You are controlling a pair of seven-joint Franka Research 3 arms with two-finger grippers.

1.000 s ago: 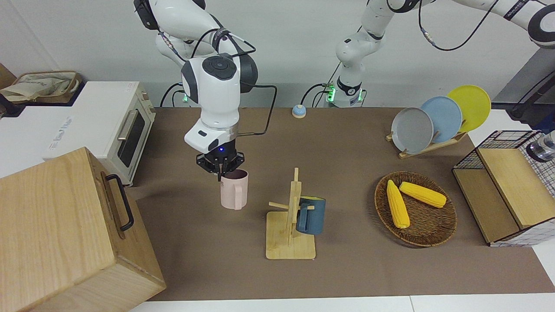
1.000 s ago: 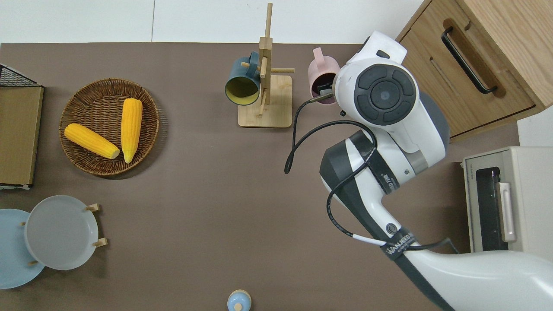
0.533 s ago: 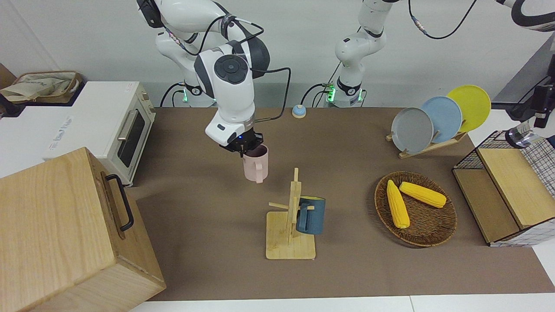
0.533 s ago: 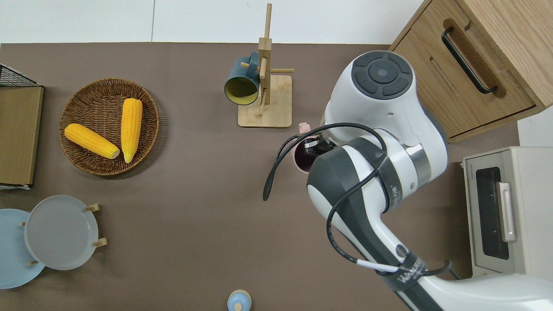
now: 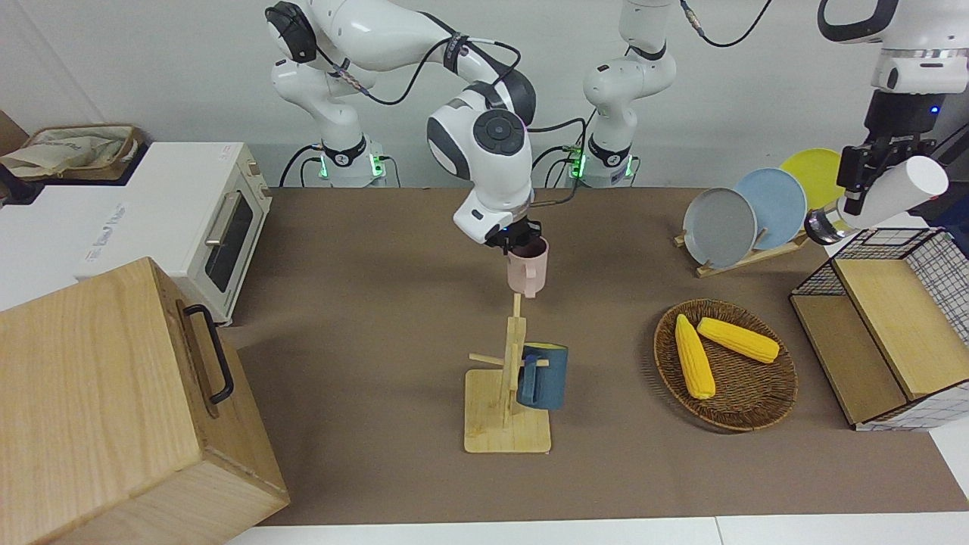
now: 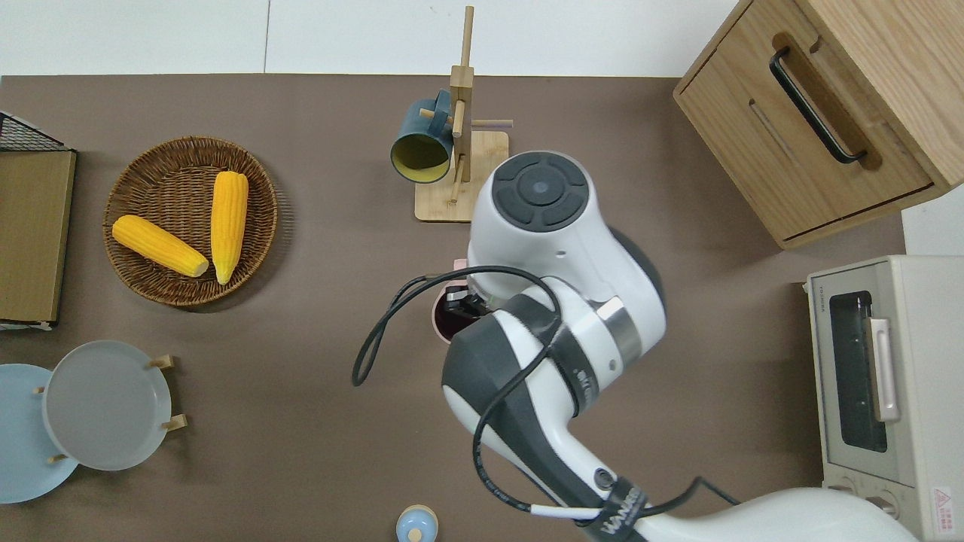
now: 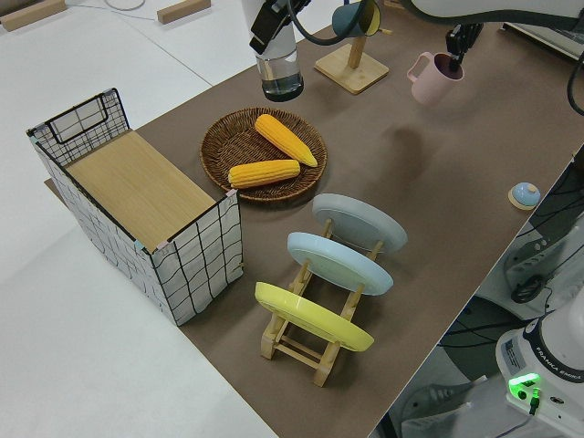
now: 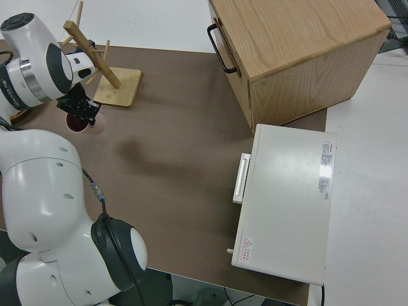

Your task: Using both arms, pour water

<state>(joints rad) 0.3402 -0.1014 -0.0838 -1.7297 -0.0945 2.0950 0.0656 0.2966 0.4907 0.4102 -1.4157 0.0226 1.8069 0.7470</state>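
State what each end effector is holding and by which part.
The right end effector holds the pink mug by its rim, one finger inside. The left end effector holds a clear bottle with a white cap by its upper body.

The mug stand [image 5: 506, 393] sits on the worktop [image 5: 363, 363] near the edge farthest from the robots, with a mug [image 5: 542, 376] hung on one of its pegs. The basket [image 5: 757, 409] lies toward the left arm's end of the worktop and holds two corn cobs [image 5: 693, 356] side by side. The plate rack [image 5: 746, 257] stands nearer to the robots than the basket, three plates upright in it. The wire crate [image 5: 878, 333] is at the left arm's end. The wooden cabinet [image 5: 113, 401] and the toaster oven [image 5: 182, 219] occupy the right arm's end, the oven nearer to the robots. The right gripper [image 5: 521, 238] holds a cup [image 5: 528, 271] in the air over the worktop's middle; the left gripper [image 5: 870, 170] holds a bottle [image 5: 882, 198] tilted above the crate's end.
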